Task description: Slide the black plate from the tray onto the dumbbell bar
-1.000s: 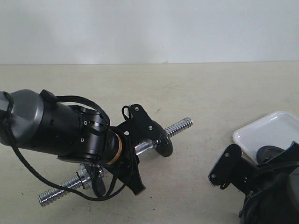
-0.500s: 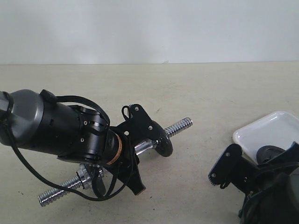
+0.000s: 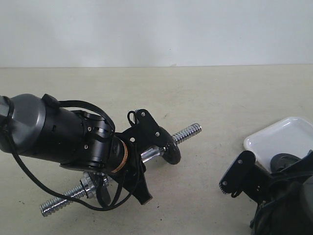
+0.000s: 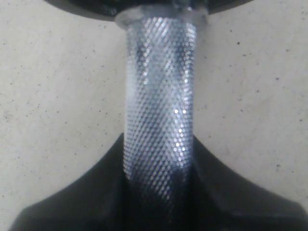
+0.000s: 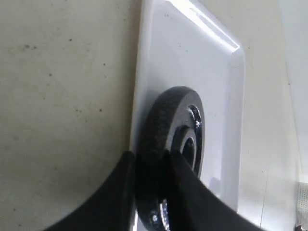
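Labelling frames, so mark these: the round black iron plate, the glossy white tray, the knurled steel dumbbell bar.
round black iron plate point(image 5: 166, 118), right wrist view, its outer rim.
glossy white tray point(image 5: 192, 57), right wrist view, bare floor.
knurled steel dumbbell bar point(image 4: 159, 96), left wrist view, knurled middle.

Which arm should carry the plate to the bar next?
Right. The right pincer grips the black plate at the tray; the left pincer is clamped on the dumbbell bar, steadying it.

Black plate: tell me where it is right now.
In the exterior view the black plate is at the lower right, at the near edge of the tray, with the right gripper closed on its rim.
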